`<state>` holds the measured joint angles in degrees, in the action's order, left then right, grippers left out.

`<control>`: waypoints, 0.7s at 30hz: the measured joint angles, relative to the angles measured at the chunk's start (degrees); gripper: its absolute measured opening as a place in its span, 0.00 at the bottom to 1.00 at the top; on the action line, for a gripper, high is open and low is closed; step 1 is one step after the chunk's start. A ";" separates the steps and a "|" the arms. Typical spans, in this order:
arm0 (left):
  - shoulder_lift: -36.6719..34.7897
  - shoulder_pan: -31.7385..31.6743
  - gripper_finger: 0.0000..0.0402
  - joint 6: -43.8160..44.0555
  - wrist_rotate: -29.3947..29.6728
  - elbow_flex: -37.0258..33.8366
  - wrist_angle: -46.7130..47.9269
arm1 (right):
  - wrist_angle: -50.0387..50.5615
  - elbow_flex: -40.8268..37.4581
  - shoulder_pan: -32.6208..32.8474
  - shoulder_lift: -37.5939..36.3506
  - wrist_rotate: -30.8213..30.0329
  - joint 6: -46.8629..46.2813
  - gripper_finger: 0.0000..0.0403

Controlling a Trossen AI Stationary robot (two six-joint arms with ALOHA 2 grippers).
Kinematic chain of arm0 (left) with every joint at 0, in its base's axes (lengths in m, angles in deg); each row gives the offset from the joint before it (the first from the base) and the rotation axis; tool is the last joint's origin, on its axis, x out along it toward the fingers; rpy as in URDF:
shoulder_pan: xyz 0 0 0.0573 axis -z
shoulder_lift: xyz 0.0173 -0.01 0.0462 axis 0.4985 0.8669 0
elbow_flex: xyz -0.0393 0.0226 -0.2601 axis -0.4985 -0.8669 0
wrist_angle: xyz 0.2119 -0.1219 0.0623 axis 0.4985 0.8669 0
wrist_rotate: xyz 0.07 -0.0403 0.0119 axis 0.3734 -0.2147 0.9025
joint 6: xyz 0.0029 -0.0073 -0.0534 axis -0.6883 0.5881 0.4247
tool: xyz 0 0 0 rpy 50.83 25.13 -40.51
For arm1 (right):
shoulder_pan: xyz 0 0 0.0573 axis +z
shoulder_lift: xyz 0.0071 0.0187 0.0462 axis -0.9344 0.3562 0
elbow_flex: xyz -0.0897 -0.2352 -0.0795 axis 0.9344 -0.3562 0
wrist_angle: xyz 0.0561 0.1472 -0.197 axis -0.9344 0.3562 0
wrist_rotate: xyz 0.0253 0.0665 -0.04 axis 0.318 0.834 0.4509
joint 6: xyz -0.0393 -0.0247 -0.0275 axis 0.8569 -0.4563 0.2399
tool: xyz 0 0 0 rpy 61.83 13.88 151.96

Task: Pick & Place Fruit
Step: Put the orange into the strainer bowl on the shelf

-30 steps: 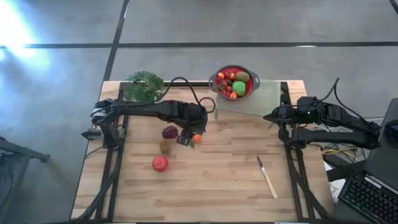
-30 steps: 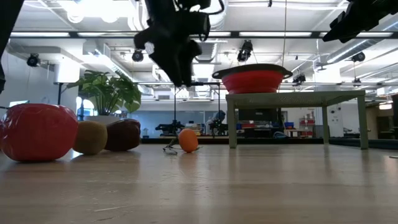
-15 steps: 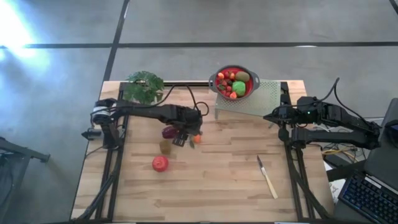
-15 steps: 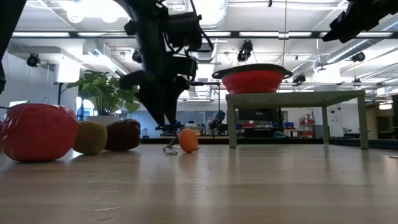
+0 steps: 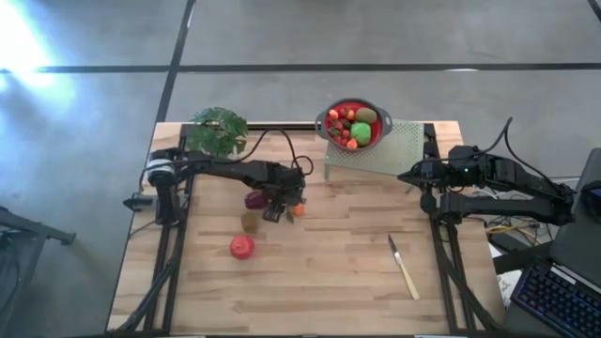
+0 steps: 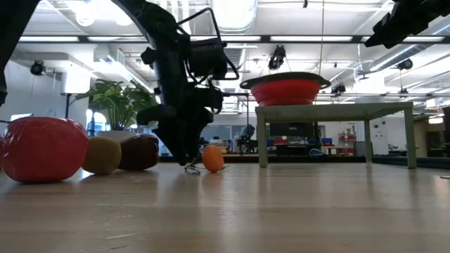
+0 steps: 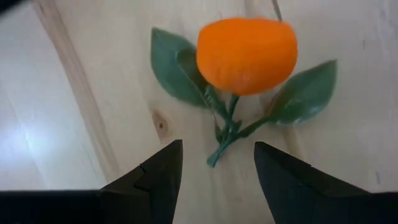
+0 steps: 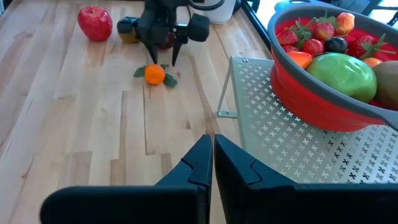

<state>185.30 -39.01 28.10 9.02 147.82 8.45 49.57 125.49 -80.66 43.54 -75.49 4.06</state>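
Left end effector hangs low over the desk, fingers apart, right beside the leafy orange fruit, not touching it. That orange sits near the dark red fruit. Right end effector, fingers together, waits by the red bowl of fruit.

So the left claw sits mid-worktop, right over the stem of the little tangerine. Three more fruits sit just to its left – one near, one further, one closest to the front edge. The bowl rests on a rack at the back, plant at back left, knife front right – right claw parked at the right edge.
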 joint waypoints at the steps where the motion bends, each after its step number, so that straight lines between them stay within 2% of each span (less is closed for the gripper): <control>1: -0.03 0.01 0.51 0.01 -0.13 -0.39 -0.83 | 0.00 0.00 0.00 0.00 0.00 0.00 0.03; 7: -0.01 0.00 0.45 0.47 -1.48 -1.64 -1.69 | 0.00 -0.02 0.00 0.00 0.00 0.00 0.03; 21: 1.34 0.07 0.12 1.80 -0.95 -2.01 -4.24 | 0.00 0.00 0.00 -0.01 0.00 0.00 0.03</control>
<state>186.64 -38.94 29.89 8.07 145.81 4.21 49.57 125.49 -80.66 43.53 -75.48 4.06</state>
